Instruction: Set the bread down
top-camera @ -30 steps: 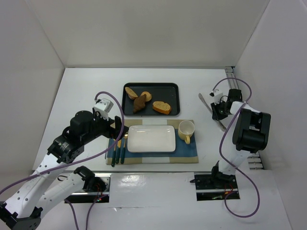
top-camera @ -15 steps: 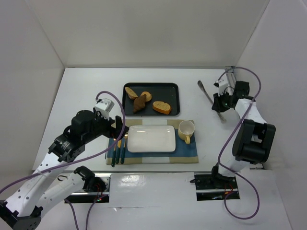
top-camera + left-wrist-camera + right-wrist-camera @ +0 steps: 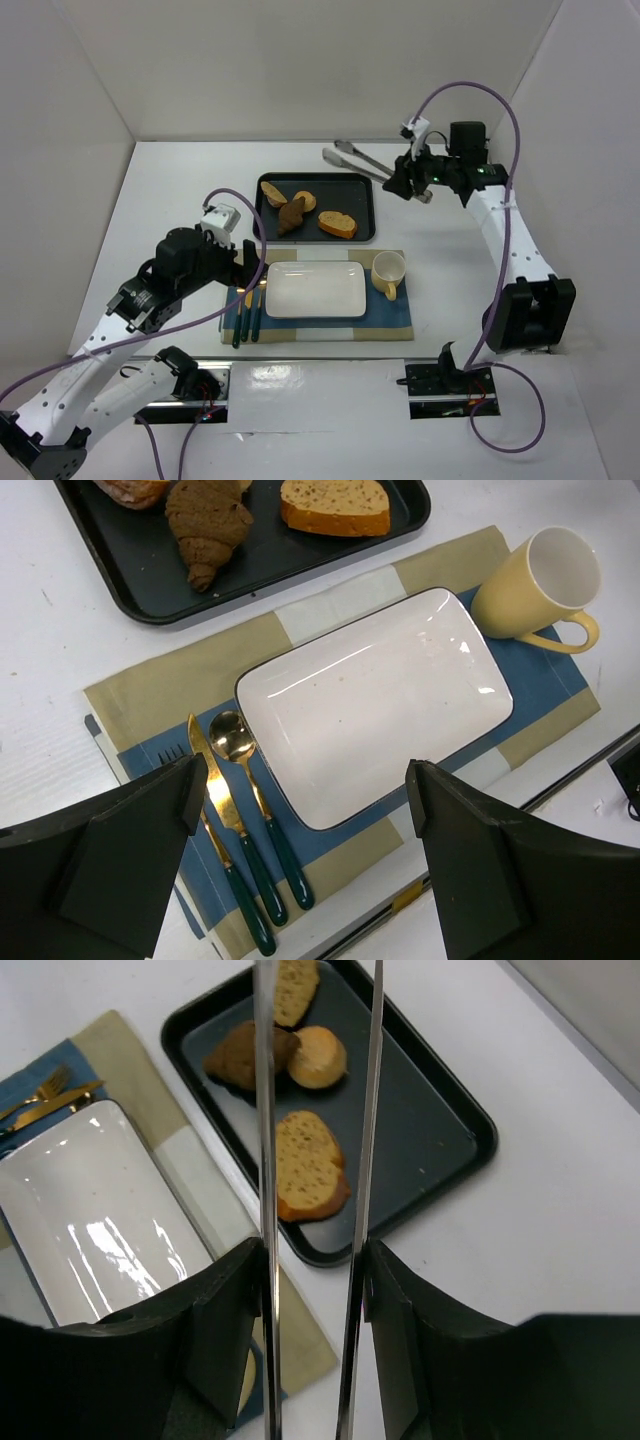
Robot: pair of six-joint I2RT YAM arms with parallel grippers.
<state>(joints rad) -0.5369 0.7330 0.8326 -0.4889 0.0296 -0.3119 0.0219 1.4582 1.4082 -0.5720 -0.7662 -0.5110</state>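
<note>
The bread (image 3: 305, 199) is a small round golden-brown piece lying in the black tray (image 3: 360, 195), beside a dark brown chunk (image 3: 291, 214). It also shows in the right wrist view (image 3: 318, 1057). My right gripper (image 3: 407, 180) is shut on metal tongs (image 3: 358, 157) and holds them in the air at the tray's far right corner. In the right wrist view the gripper (image 3: 312, 1295) holds the tongs (image 3: 263, 1150) with their two arms apart, pointing over the tray. My left gripper (image 3: 250, 265) is open and empty above the placemat, also in the left wrist view (image 3: 305, 780).
A white rectangular plate (image 3: 282, 300) sits on a blue and tan placemat (image 3: 395, 320), with a yellow cup (image 3: 388, 268) to its right and gold cutlery (image 3: 245, 315) to its left. The tray also holds an oval orange-crusted slice (image 3: 338, 224) and another slice (image 3: 273, 191).
My right arm has swung from the table's right side up and left to the tray's far right corner, carrying the tongs. The left arm has barely moved.
</note>
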